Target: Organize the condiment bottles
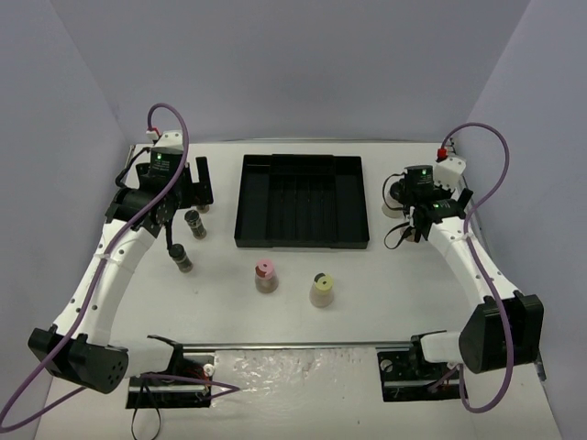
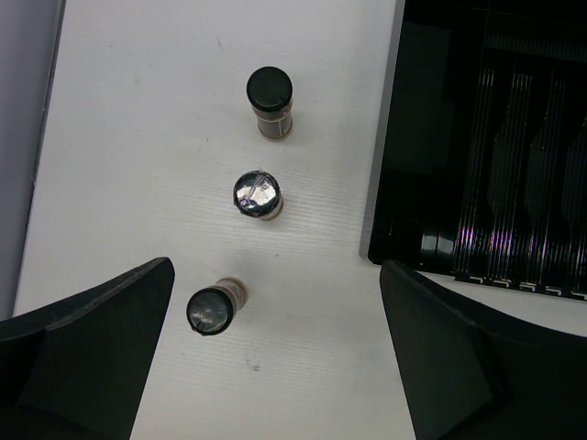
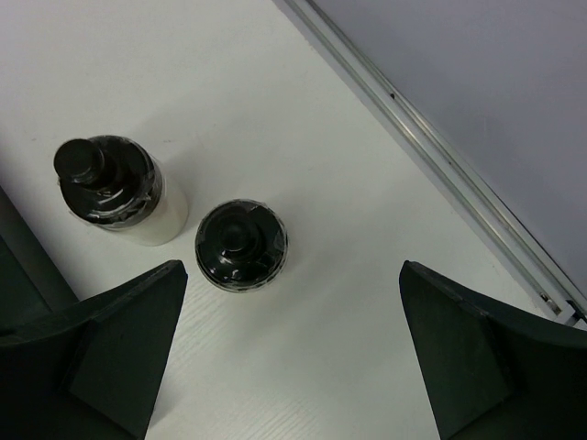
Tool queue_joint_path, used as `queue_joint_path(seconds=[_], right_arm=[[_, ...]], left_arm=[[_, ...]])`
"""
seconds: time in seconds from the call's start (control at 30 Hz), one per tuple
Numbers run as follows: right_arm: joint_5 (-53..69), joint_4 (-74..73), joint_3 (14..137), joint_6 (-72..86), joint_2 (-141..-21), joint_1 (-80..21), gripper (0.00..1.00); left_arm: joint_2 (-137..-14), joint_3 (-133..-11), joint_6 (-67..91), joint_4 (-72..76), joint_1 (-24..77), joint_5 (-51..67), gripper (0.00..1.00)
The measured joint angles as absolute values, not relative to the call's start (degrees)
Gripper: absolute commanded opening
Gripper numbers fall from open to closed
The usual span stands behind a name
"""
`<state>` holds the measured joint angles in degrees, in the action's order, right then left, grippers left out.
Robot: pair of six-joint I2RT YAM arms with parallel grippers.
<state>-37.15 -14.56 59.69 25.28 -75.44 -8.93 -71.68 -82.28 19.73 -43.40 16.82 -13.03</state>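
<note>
Three dark-filled bottles with black caps stand in a row on the table in the left wrist view: a far one (image 2: 270, 101), a middle one (image 2: 257, 195) and a near one (image 2: 215, 307). My left gripper (image 2: 275, 353) is open and empty above them; the near bottle is close to its left finger (image 2: 101, 335). From above, two of them (image 1: 194, 223) (image 1: 181, 258) stand beside my left gripper (image 1: 201, 183). A pink-capped brownish bottle (image 1: 265, 276) and a yellow-capped pale bottle (image 1: 321, 289) stand mid-table. My right gripper (image 3: 293, 357) is open and empty over two black-capped white bottles (image 3: 115, 188) (image 3: 241, 245).
The large black ribbed tray (image 1: 301, 200) lies at the back centre; its left edge (image 2: 394, 137) is right of the dark bottles. A metal strip at the foot of the wall (image 3: 440, 160) runs behind the white bottles. A rail (image 1: 293, 346) crosses the near edge.
</note>
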Motion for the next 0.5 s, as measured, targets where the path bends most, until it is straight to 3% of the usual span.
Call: queue_joint_path(seconds=[0.5], right_arm=[[-32.9, -10.5, 57.4, 26.2, -80.6, -7.1, 0.99]], left_arm=[[-71.7, -82.3, 19.7, -43.4, 16.8, -12.9, 0.93]])
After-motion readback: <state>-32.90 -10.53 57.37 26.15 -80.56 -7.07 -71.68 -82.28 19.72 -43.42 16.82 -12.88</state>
